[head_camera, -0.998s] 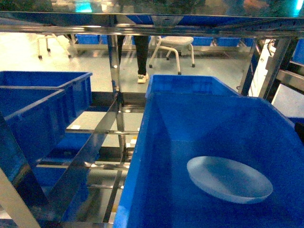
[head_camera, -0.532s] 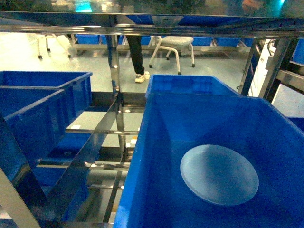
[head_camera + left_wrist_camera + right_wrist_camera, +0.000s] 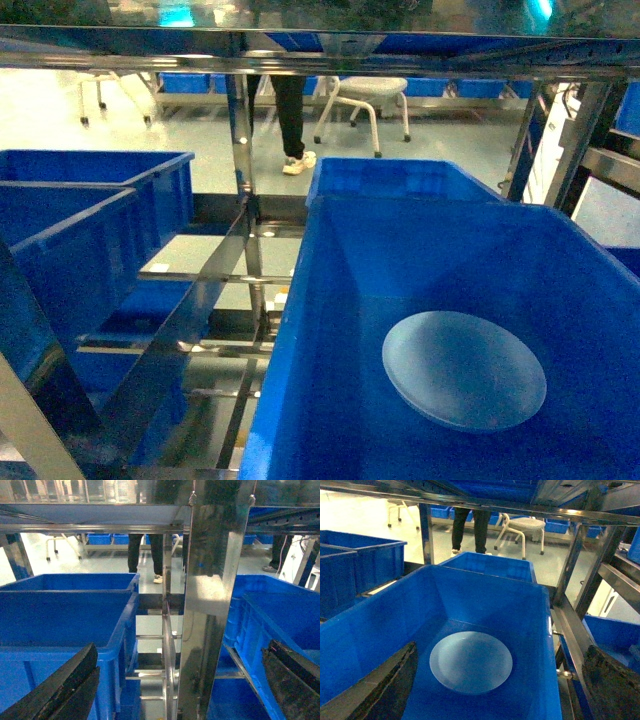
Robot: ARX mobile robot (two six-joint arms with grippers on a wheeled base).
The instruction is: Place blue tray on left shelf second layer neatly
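Pale blue tray [image 3: 464, 370] is lying flat on the floor of the big dark-blue crate [image 3: 330, 330] on the right side of the rack, right of the crate's middle and apart from every wall. It is round, shallow and glossy, with a low raised rim that is catching a soft sheen; nothing is resting on it.

Neither gripper is holding anything. Right gripper [image 3: 500, 690] is hanging above the near end of that crate, its dark fingers [image 3: 380, 690] showing spread wide at the two lower corners of the wrist view, the tray below and between them. Left gripper [image 3: 175, 690] is likewise standing wide apart, facing a steel post [image 3: 207, 605] with another blue crate [image 3: 65, 615] to its left.

Judging the step as the reach for the tray: the right arm probably needs to drop inside the crate walls and take the rim at one edge, since a flat dish offers no other purchase. Glossy plastic may slip, so a firm pinch seems wise.

Shelf tier [image 3: 200, 300] on the left is showing open steel rails, partly filled by crates.
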